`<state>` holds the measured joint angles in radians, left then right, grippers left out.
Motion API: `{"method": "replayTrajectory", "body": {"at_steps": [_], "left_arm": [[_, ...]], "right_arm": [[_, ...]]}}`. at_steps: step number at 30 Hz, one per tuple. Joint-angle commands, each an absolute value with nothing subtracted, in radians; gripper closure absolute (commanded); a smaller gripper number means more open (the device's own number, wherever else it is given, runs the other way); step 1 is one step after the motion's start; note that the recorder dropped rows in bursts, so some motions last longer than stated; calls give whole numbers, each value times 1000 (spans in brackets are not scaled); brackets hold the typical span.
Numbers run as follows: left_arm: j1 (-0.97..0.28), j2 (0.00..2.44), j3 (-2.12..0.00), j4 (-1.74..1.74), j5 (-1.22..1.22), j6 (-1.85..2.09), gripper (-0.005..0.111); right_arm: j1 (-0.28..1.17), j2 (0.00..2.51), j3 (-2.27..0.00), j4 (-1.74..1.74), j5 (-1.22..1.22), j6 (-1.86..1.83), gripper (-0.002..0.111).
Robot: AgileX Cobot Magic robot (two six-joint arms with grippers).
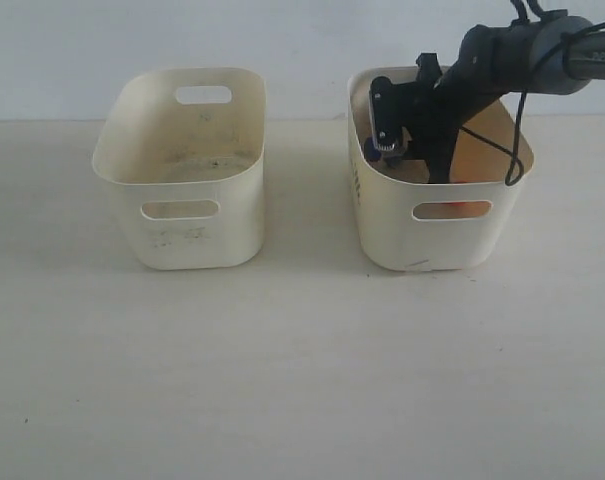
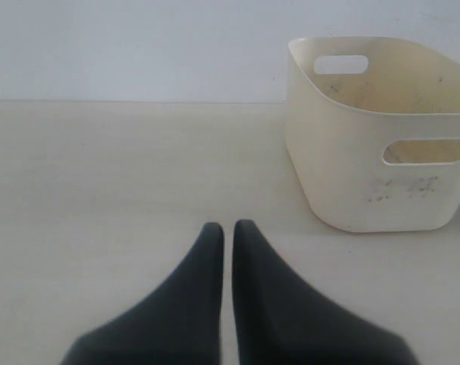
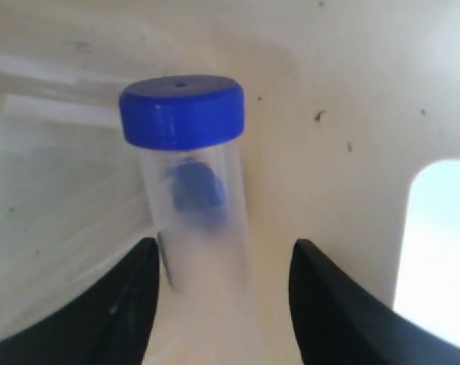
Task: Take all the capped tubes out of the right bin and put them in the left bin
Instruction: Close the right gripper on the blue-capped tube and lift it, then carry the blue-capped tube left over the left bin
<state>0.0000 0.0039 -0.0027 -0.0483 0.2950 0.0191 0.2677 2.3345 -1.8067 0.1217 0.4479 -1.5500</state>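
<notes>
My right gripper (image 3: 226, 245) is down inside the yellowish right bin (image 1: 442, 245), open. A clear tube with a blue cap (image 3: 195, 205) stands between its fingers, close against one finger and apart from the other. In the exterior view the gripper (image 1: 387, 150) sits at the bin's left inner wall, with a bit of blue (image 1: 369, 150) beside it. Something orange-red (image 1: 452, 210) shows through the front handle cut-out. The paler, smudged left bin (image 1: 187, 240) holds no tube that I can see. My left gripper (image 2: 228, 226) is shut on nothing, well above the table beside the left bin (image 2: 382, 160).
The right arm (image 1: 522, 55) reaches in from the upper right and hides much of the right bin's inside. The bin's wall (image 3: 344, 91) and a handle cut-out (image 3: 439, 243) are close around the right gripper. The left arm is out of the exterior view.
</notes>
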Motion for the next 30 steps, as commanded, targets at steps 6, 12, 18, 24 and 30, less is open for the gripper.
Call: {"method": "replayTrajectory", "body": {"at_steps": [6,12,18,24,30], "left_arm": [[-4,0,0,-57,296,17,103],[-4,0,0,-57,296,17,103],[-4,0,0,-57,296,17,103],[-4,0,0,-57,296,17,103],[-4,0,0,-57,296,17,103]], "right_arm": [[264,2364,-1799,81,555,-1565,94],[268,2307,-1799,76,593,-1487,108],[270,2174,-1799,78,680,-1235,108],[270,2103,-1799,81,781,-1027,108],[270,2008,-1799,96,800,-679,108]]}}
